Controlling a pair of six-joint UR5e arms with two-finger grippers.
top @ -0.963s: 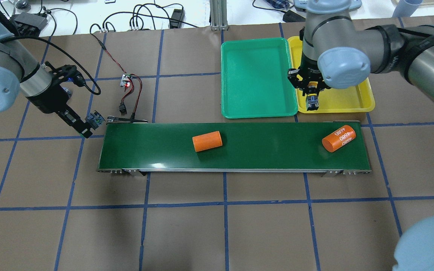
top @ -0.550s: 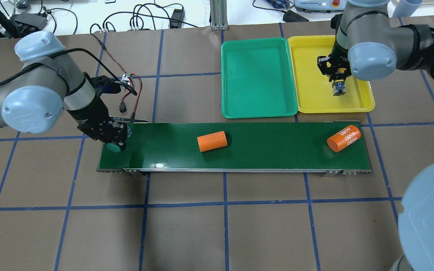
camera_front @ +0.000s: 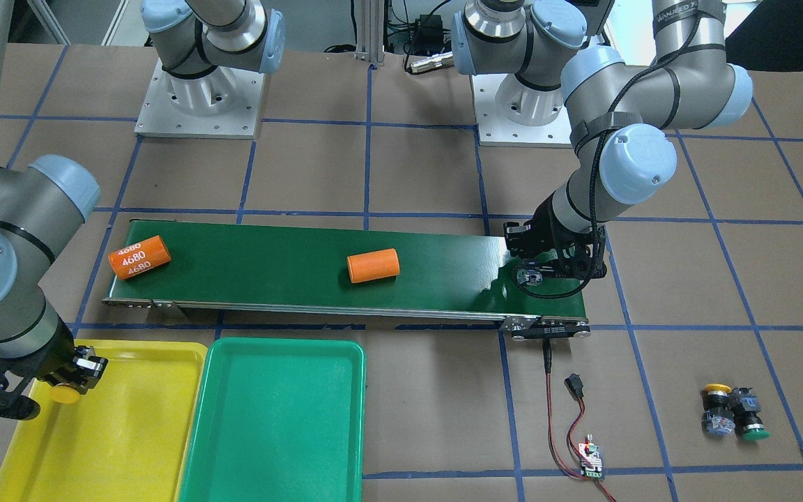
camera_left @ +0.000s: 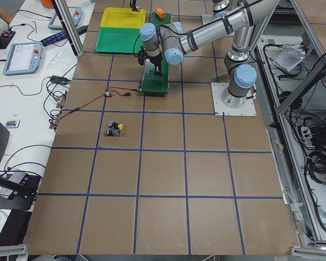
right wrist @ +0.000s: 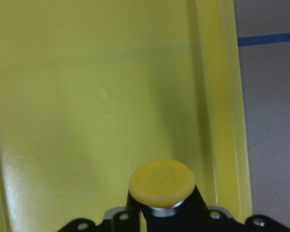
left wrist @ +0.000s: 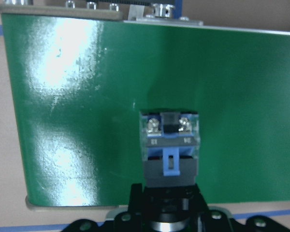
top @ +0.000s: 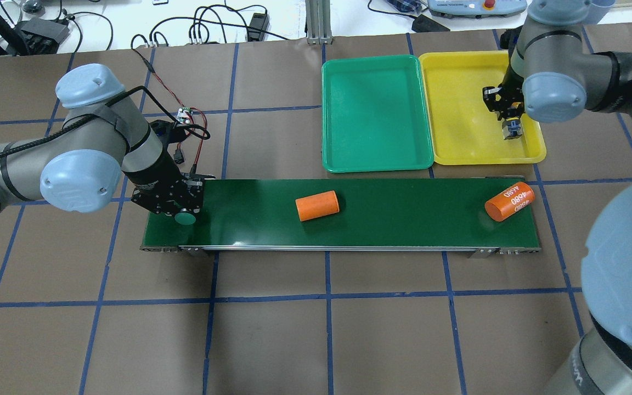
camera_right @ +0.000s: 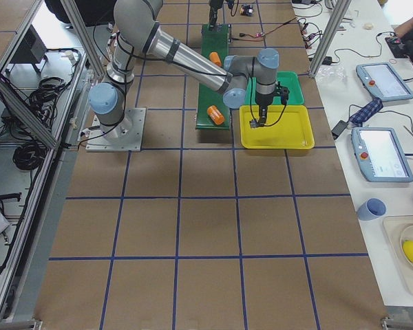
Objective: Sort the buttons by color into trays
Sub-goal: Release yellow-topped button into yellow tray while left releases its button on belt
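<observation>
My left gripper [top: 178, 208] is shut on a green button [top: 185, 218] and holds it over the left end of the belt. The left wrist view shows the button's grey-and-blue body [left wrist: 169, 145] just above the belt. My right gripper [top: 512, 129] is shut on a yellow button [right wrist: 162, 182] and holds it over the yellow tray [top: 458, 99], near the tray's right rim. The green tray [top: 373, 109] lies beside it with nothing in it. One yellow button [camera_front: 715, 390] and one green button [camera_front: 752, 432] lie together on the table, out past the belt's left end.
The long dark-green conveyor belt [top: 404, 216] carries two orange cylinders, one in the middle [top: 317, 206] and one marked 4680 at its right end [top: 509, 201]. A small circuit board with red and black wires [top: 184, 116] lies behind the belt's left end.
My left arm swung right from beside the belt to over its left end, carrying the green button. My right gripper moved right across the yellow tray. Both cylinders shifted slightly right.
</observation>
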